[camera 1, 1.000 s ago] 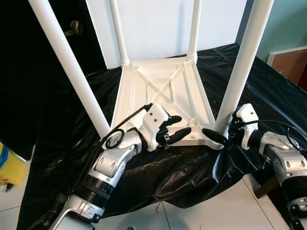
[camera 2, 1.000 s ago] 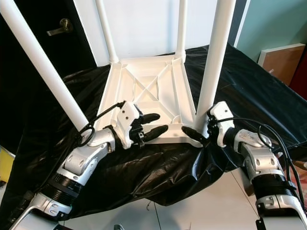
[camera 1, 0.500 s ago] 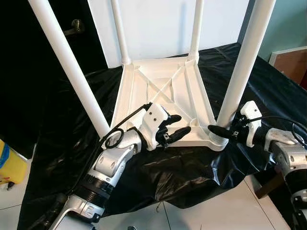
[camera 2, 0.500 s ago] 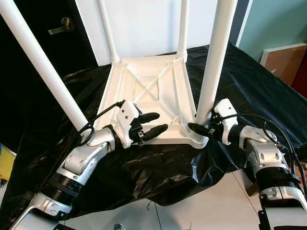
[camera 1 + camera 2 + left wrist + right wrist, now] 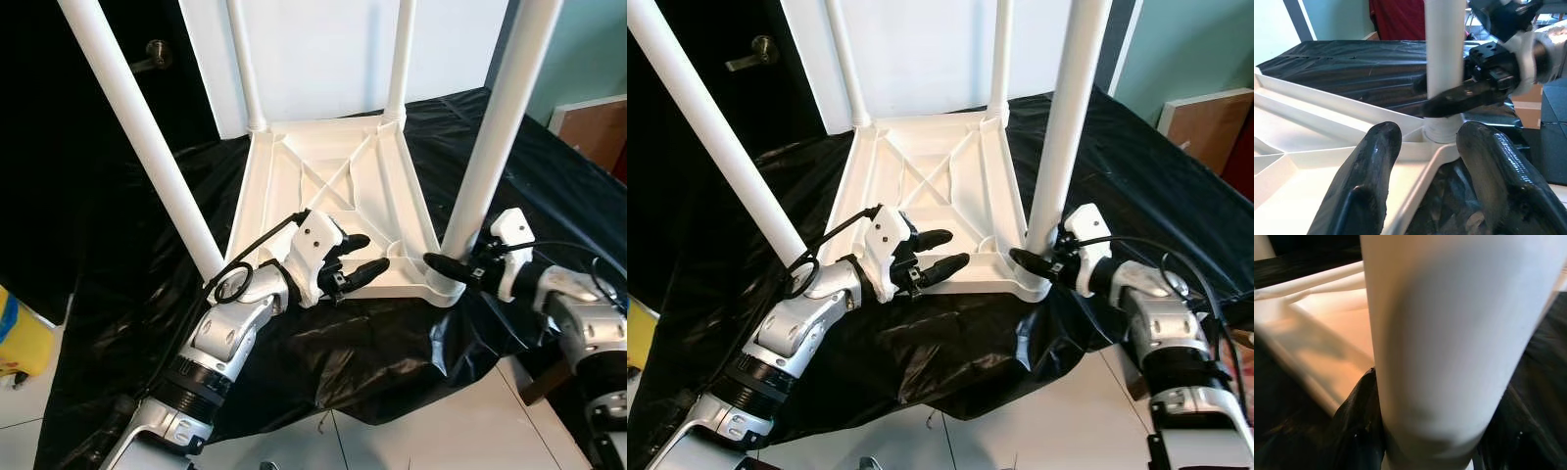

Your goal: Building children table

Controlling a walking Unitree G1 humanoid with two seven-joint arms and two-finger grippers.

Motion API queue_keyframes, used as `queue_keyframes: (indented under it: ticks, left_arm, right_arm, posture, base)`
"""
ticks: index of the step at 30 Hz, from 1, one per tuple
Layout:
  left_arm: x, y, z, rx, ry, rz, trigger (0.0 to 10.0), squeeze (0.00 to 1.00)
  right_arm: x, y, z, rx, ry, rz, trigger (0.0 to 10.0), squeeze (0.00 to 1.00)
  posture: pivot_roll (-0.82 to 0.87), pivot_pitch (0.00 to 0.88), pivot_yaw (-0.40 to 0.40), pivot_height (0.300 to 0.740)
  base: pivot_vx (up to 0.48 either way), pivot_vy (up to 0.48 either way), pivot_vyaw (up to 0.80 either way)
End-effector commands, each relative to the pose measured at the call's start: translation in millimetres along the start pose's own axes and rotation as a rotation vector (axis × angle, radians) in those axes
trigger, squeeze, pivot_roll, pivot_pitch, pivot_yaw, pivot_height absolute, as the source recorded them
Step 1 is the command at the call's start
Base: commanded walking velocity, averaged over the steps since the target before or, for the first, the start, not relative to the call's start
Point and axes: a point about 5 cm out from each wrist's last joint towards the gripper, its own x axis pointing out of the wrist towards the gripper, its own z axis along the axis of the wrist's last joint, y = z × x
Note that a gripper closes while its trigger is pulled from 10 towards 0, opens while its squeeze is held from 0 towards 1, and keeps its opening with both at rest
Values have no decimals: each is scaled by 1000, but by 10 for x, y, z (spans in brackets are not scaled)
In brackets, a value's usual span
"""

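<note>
In the left eye view, a white children's table [image 5: 333, 201] is seen lying upside down on a black plastic sheet [image 5: 127, 294], its four white legs pointing up. The left gripper [image 5: 361, 259] is held at the near edge of the tabletop, just beside its middle, with its two black fingers spread apart and nothing between them. The right gripper [image 5: 453, 266] is placed at the base of the near right leg [image 5: 490, 147], at the table's near right corner, with one black finger seen reaching across the front of the leg.

In the right eye view, the same table [image 5: 940, 186] is shown, with a dark door [image 5: 715, 78] behind its left side and a brown panel [image 5: 1205, 122] beyond its right side.

In the left wrist view, the left gripper's fingers [image 5: 1366, 181] are seen parted over the table's near rim, with the near right leg [image 5: 1444, 63] ahead and a finger of the right gripper [image 5: 1469, 95] lying against that leg.

In the right wrist view, the near right leg [image 5: 1449, 338] is seen very close and blurred, with dark fingers [image 5: 1359, 431] on either side of its base.
</note>
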Motion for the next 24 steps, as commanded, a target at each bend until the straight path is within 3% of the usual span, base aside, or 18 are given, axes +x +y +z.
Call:
queue_keyframes:
  ticks: [1,6,9,10,15,16,17,18,19,20,24]
  left_arm:
    - [-14,-44,-20,6,9,-41,10000,0]
    - [-14,-60,-29,1,11,-51,10000,0]
    - [-14,-62,-31,1,12,-54,10000,0]
    - [-8,-69,-30,1,13,-61,10000,0]
    - [-6,-66,-30,2,15,-65,10000,0]
    - [-3,-70,-31,2,15,-68,10000,0]
    - [-3,-70,-31,2,15,-68,10000,0]
    - [1,-76,-31,2,16,-71,10000,0]
    - [1,-76,-31,2,16,-71,10000,0]
    - [4,-81,-31,3,16,-73,10000,0]
    - [0,-82,-28,2,14,-69,10000,0]
  right_arm:
    - [-11,12,-100,43,33,-121,10000,0]
    - [49,230,-64,100,-14,-198,10000,0]
    - [61,263,-54,111,-23,-215,10000,0]
    - [92,355,-49,138,-31,-284,10000,0]
    - [123,455,-40,172,-49,-411,10000,0]
    - [120,500,-60,198,-44,-526,10000,0]
    - [120,500,-60,198,-44,-526,10000,0]
    - [101,539,-81,213,-43,-648,10000,0]
    - [101,539,-81,213,-43,-648,10000,0]
    - [91,583,-101,220,-36,-728,10000,0]
    - [134,737,-71,276,-59,-798,10000,0]
  posture:
    - [-132,0,70,740]
    - [-141,0,78,740]
    - [-142,0,79,740]
    - [-146,0,80,740]
    - [-151,0,83,740]
    - [-153,0,83,740]
    - [-153,0,83,740]
    - [-151,0,80,740]
    - [-151,0,80,740]
    - [-147,0,77,740]
    - [-137,0,72,740]
  base:
    - [0,0,0]
    - [0,0,0]
    - [0,0,0]
    - [0,0,0]
    - [0,0,0]
    - [0,0,0]
    - [0,0,0]
    - [0,0,0]
    - [0,0,0]
    - [0,0,0]
    - [0,0,0]
